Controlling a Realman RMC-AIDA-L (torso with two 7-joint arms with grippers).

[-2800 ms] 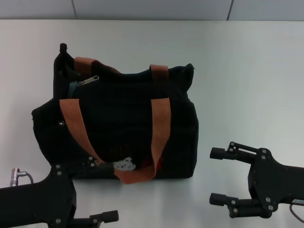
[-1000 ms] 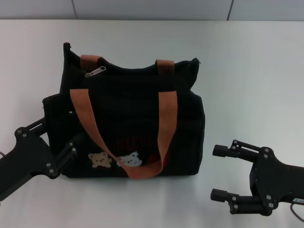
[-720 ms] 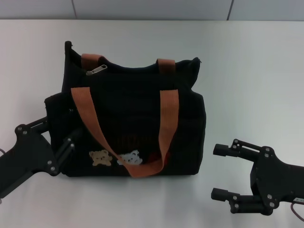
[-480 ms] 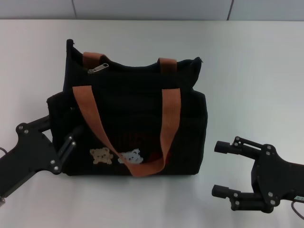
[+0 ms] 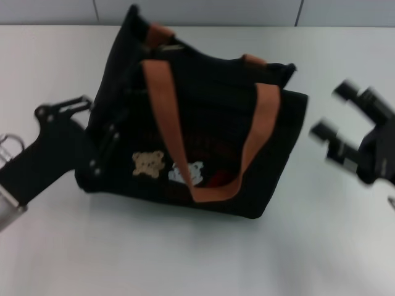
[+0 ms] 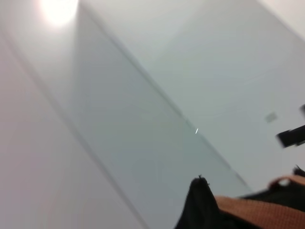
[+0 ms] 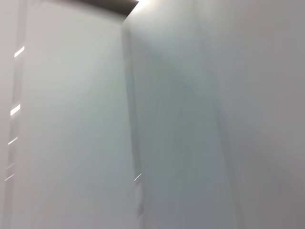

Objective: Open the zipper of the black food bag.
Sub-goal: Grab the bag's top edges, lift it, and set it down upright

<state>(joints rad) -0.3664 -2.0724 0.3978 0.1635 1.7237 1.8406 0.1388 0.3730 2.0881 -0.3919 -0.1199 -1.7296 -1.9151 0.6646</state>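
The black food bag (image 5: 210, 129) stands tilted on the white table (image 5: 185, 259), with its top leaning away to the right. Two orange-brown straps (image 5: 166, 117) hang over its front, down past the bear patches (image 5: 148, 163). The zipper (image 5: 185, 50) runs along the top rim; its pull tab is too blurred to make out. My left gripper (image 5: 99, 120) is against the bag's left side, fingers closing on that edge. My right gripper (image 5: 333, 111) hangs open to the right of the bag, clear of it. The left wrist view shows the bag's upper corner (image 6: 200, 205) and a strap (image 6: 257, 210).
A pale wall (image 5: 197, 11) rises behind the table's far edge. The right wrist view shows only grey surfaces. Bare table lies in front of the bag and to its right.
The bag has shifted right and tipped, its top swinging back and right, with my left gripper rising along its left side. My right gripper has lifted up and away to the right.
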